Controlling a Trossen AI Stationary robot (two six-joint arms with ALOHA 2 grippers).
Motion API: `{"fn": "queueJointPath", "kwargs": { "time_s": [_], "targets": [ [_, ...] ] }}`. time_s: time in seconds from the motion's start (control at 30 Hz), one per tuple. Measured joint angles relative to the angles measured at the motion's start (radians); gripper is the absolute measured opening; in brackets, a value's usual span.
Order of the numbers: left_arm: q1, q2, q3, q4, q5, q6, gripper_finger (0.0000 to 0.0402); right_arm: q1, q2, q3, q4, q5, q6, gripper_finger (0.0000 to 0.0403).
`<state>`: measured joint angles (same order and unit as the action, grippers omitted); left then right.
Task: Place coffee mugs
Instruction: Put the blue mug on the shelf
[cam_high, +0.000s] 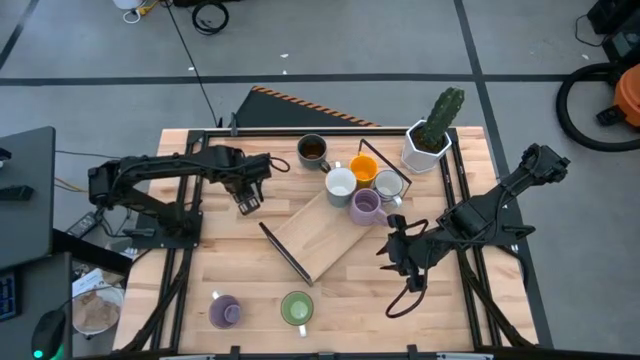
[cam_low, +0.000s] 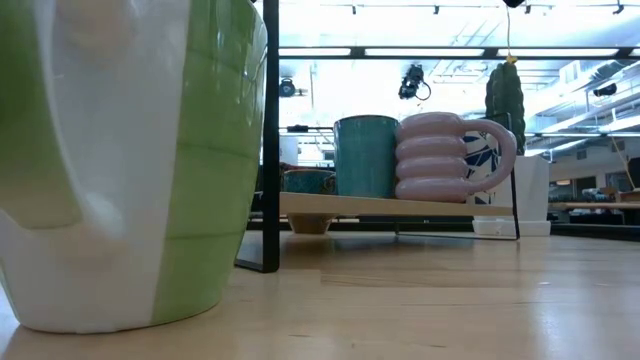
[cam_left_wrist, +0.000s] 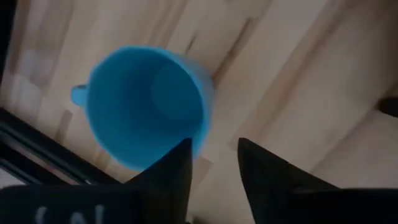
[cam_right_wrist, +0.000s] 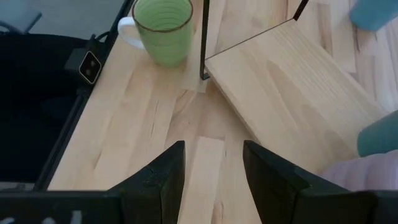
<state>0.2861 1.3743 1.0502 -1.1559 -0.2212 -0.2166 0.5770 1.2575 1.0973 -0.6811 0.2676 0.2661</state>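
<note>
A blue mug (cam_left_wrist: 146, 106) stands upright on the table, its handle (cam_left_wrist: 78, 94) pointing away from my left gripper (cam_left_wrist: 214, 162). That gripper points down over the table's left half (cam_high: 248, 197), open, and only bare wood shows between its fingers. In the high view it hides the mug. Purple (cam_high: 366, 206), orange (cam_high: 363, 168) and white-lined (cam_high: 341, 183) mugs cluster at the far end of the wooden shelf (cam_high: 318, 236). A dark brown mug (cam_high: 313, 150) stands behind them. Another purple mug (cam_high: 224, 311) and a green one (cam_high: 297, 308) stand near the front edge. My right gripper (cam_high: 402, 250) hovers open and empty right of the shelf. My left gripper comes to the blue mug from above. I cannot tell how far down its fingers reach, or whether one touches the mug's outer wall. The mug stands on its base on the table, outside the gap between the fingers.
A white pot with a green cactus (cam_high: 430, 140) stands at the far right corner. The shelf's black metal frame (cam_high: 285, 253) rises at its near end. Black rails (cam_high: 180, 270) run along both table sides. Bare wood lies between the shelf and the front mugs.
</note>
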Motion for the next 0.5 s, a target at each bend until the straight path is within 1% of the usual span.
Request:
{"fn": "queueJointPath", "kwargs": {
  "time_s": [0.1,0.17,0.33,0.5],
  "targets": [
    [0.011,0.001,-0.039,0.067,-0.004,0.039,0.0163,0.0,0.0,0.0,0.001,0.0,0.007,0.0167],
    [0.019,0.001,-0.062,0.107,-0.004,0.073,0.0171,0.0,0.0,0.0,0.002,0.0,0.016,0.0168],
    [0.05,0.001,-0.1,0.14,-0.003,0.09,0.0169,0.0,0.0,0.0,0.004,-0.001,0.035,0.0167],
    [0.086,0.001,-0.14,0.156,0.028,0.096,0.016,0.0,0.0,0.0,0.008,-0.005,0.053,0.0168]
  ]
}}
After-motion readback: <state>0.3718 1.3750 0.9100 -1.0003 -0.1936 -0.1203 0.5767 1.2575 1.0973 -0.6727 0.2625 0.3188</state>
